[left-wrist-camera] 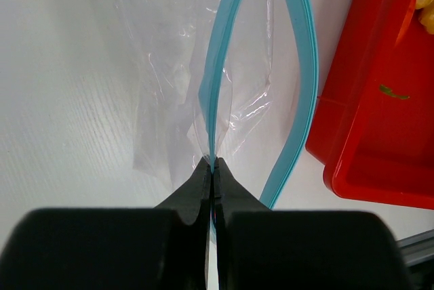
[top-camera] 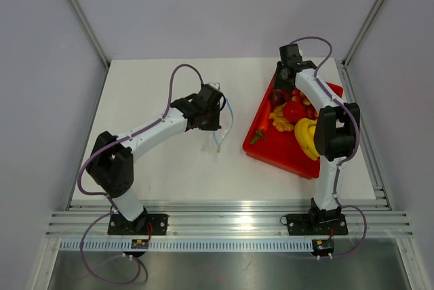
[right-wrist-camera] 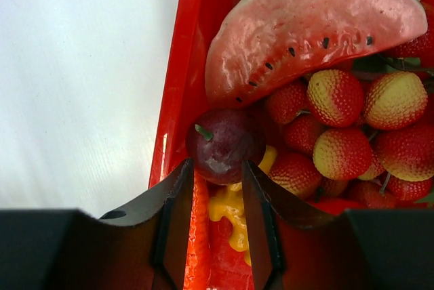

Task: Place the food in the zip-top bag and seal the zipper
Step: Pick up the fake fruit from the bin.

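The zip-top bag point(left-wrist-camera: 163, 66) hangs clear and crinkled over the white table, its mouth gaping. My left gripper point(left-wrist-camera: 213, 164) is shut on one side of the light blue zipper point(left-wrist-camera: 224, 53); from above it point(top-camera: 215, 110) sits over the bag point(top-camera: 220, 127). The food is in the red tray: a dark purple round fruit point(right-wrist-camera: 225, 142) and a red tomato-like one point(top-camera: 293, 110). My right gripper point(right-wrist-camera: 217, 164) hangs low at the tray's far end. Its jaws stand apart, with the purple fruit right at the fingertips point(right-wrist-camera: 184, 171), not held between them.
The red tray point(top-camera: 271, 154) lies right of the bag, its near wall point(left-wrist-camera: 366, 100) close to the zipper. It also holds a watermelon slice point(right-wrist-camera: 305, 26), several strawberries point(right-wrist-camera: 336, 97), a yellow piece point(right-wrist-camera: 230, 212) and a banana point(top-camera: 306, 137).
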You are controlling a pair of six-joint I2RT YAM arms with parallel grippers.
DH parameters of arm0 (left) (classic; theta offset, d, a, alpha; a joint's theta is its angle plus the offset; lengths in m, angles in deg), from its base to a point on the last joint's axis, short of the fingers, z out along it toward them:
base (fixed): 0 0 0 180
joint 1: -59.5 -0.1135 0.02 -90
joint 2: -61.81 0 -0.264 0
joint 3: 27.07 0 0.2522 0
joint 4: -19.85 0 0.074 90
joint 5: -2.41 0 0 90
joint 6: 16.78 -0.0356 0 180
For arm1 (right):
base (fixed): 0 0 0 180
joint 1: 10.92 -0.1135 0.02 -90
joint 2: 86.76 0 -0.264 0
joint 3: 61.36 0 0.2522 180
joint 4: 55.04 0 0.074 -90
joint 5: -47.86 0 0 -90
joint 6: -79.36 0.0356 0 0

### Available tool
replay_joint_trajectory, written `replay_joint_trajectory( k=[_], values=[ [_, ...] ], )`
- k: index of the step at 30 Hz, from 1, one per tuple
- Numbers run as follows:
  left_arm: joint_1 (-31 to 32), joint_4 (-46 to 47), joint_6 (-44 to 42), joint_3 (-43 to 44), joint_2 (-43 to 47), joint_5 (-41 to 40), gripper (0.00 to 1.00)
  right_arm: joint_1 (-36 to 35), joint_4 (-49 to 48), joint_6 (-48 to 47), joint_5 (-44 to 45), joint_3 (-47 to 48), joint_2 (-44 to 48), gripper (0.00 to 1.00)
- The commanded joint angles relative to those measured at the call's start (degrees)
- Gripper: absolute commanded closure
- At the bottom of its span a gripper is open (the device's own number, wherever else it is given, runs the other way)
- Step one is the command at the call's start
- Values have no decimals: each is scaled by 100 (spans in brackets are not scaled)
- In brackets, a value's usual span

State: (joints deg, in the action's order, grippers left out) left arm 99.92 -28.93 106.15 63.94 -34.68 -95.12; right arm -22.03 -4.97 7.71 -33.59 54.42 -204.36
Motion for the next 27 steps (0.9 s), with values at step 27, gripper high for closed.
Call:
replay_joint_trajectory(
  k=[27],
  values=[
    [-78, 224, -102, -26, 192, 155, 100, -189, 201, -367, 348, 1048, -747, 71]
  ],
)
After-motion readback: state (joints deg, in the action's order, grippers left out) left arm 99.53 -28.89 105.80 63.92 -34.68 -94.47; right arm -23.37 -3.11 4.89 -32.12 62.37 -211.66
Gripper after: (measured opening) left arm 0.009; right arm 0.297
